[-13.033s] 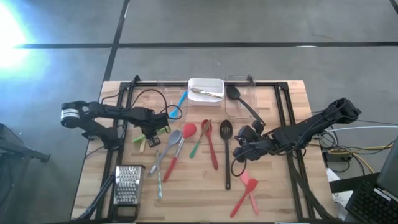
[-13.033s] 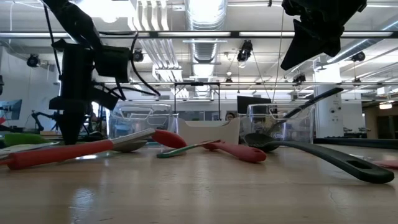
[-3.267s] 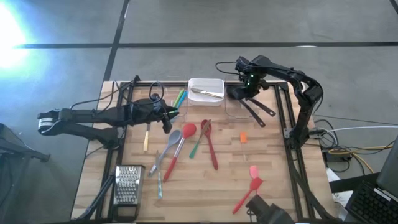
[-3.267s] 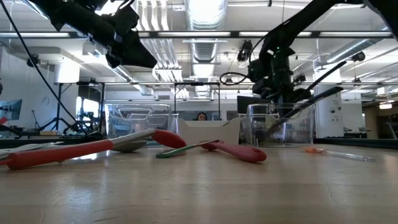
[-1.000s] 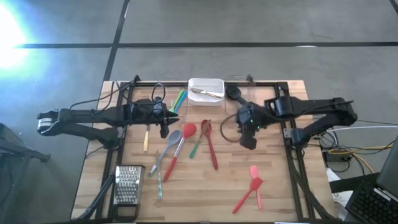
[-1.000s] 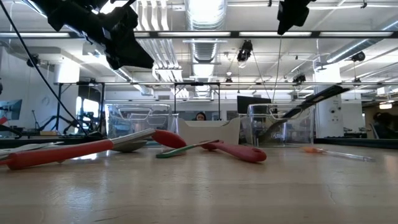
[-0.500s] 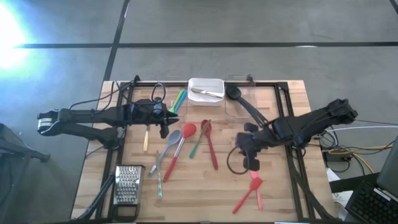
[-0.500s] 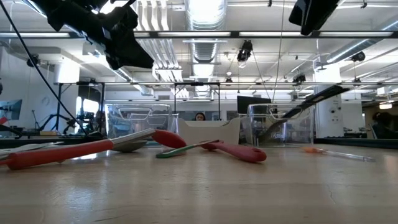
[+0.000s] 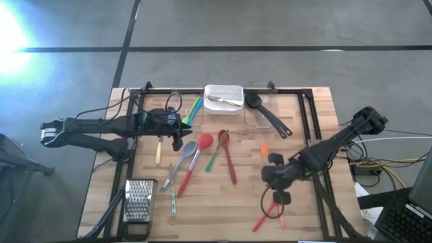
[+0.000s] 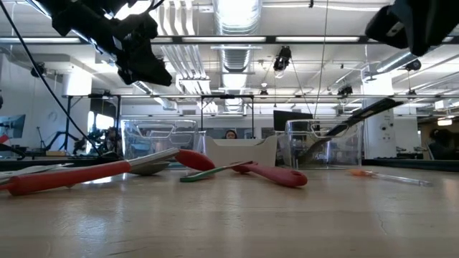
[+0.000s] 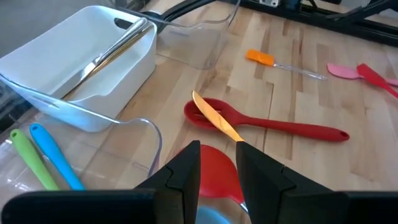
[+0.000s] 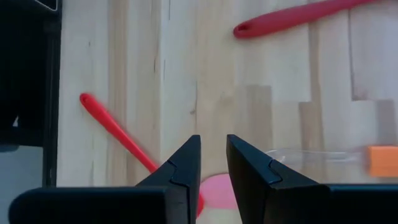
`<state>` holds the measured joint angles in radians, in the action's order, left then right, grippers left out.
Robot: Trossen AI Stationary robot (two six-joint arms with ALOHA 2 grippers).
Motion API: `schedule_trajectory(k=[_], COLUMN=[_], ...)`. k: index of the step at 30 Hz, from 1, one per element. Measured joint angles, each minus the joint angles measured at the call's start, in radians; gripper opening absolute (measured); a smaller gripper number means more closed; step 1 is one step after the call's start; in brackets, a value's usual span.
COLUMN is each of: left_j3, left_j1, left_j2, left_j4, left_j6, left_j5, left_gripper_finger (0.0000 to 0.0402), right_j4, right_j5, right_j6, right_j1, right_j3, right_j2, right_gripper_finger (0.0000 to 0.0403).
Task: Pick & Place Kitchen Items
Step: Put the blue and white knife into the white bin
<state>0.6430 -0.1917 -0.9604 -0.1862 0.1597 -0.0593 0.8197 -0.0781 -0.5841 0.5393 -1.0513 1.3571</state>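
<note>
Red (image 9: 202,144) and grey (image 9: 183,156) spoons, a green-handled (image 9: 214,156) knife and a red slotted spoon (image 9: 227,156) lie flat mid-table. A red and a pink spatula (image 9: 268,210) lie near the front right. An orange-tipped brush (image 9: 264,148) lies beside them. Two black spoons (image 9: 266,113) lean in a clear bin. My left gripper (image 9: 178,128) hovers partly open and empty above the red spoon (image 11: 214,163). My right gripper (image 9: 281,194) hovers slightly open and empty over the spatulas, above the pink blade (image 12: 219,190) and the red handle (image 12: 117,135).
A white tray (image 9: 223,90) with metal cutlery stands at the far middle. A clear bin (image 9: 177,108) beside it holds green and blue utensils (image 9: 195,108). A metal grater (image 9: 138,200) lies front left. A black frame (image 9: 307,115) runs around the table.
My right gripper has gone from the table's middle right toward the near edge and now stands over the red and pink spatulas. The black slotted spoon has gone from mid-table into a clear bin.
</note>
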Motion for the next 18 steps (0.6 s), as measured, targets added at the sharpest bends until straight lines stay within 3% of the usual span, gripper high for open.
schedule_trajectory(k=[8, 18], left_j3=[0.0, 0.0], left_j1=[0.0, -0.002], left_j2=[0.0, -0.002], left_j4=[-0.08, -0.286], left_j6=[0.007, 0.225], left_j5=[0.0, -0.004], left_gripper_finger=[0.0106, 0.0106], right_j4=[-0.086, -0.229], right_j5=[0.002, -0.113], right_j6=[-0.141, -0.04], right_j1=[0.081, 0.089], right_j3=[0.075, 0.111], right_j2=[0.0, 0.0], right_gripper_finger=[0.0073, 0.0063])
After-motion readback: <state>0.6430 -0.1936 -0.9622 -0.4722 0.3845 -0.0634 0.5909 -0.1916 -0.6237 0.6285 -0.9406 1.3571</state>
